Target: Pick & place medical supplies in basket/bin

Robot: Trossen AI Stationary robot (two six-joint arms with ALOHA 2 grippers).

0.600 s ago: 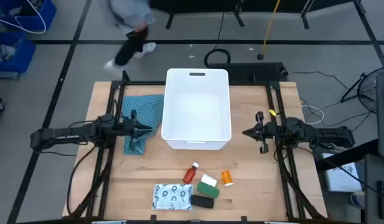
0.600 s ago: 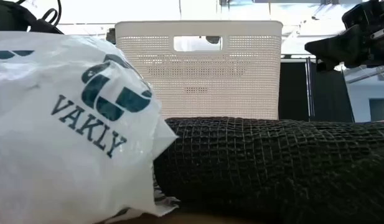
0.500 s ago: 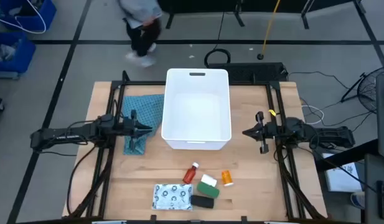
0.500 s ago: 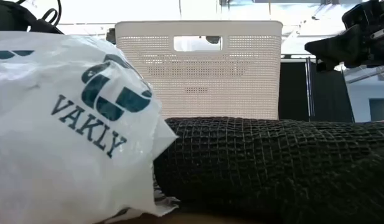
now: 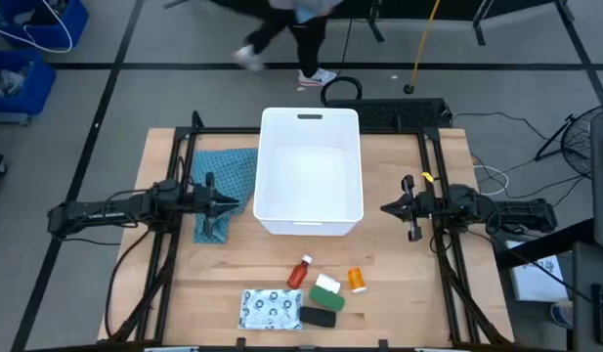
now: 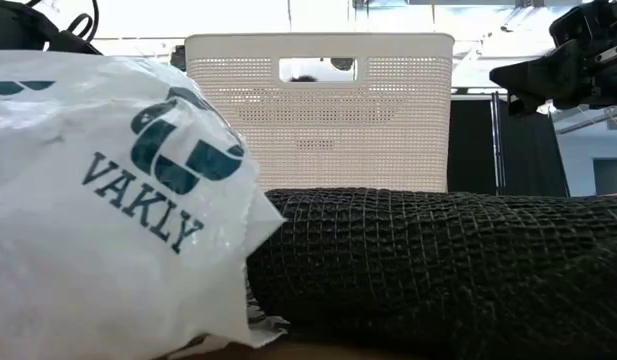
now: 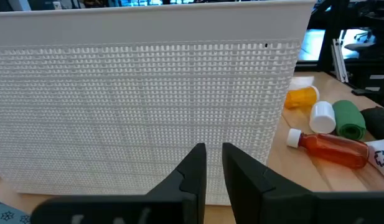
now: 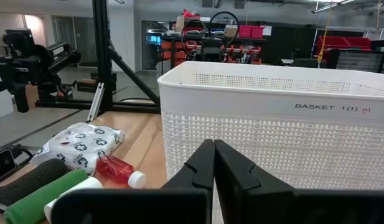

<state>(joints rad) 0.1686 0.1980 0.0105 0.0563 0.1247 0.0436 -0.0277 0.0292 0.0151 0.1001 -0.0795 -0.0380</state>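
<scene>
At the middle of the wooden table the large white perforated plastic basket (image 5: 311, 172) is seen standing empty, and nothing has yet been placed in it. On its left side the left gripper (image 5: 235, 204) is held level, over the edge of a teal patterned cloth (image 5: 226, 177), its fingers (image 7: 190, 176) drawn nearly together with a thin gap and nothing between them. Opposite, the right gripper (image 5: 387, 208) is parked beside the basket's other wall, fingers pressed closed and empty.

Along the table's front edge the supplies are clustered: a flat white dark-dotted packet (image 5: 270, 309), a red white-capped bottle (image 5: 299, 272), a small orange bottle (image 5: 357, 280), a white roll (image 5: 326, 285) touching a green block (image 5: 325, 299), and a black oblong bar (image 5: 319, 318).

The first pick looks still to be made. An outlying item is best chosen, probably the orange bottle; fingers should be opened wide before descent, squared across the body, and neighbours left undisturbed.
</scene>
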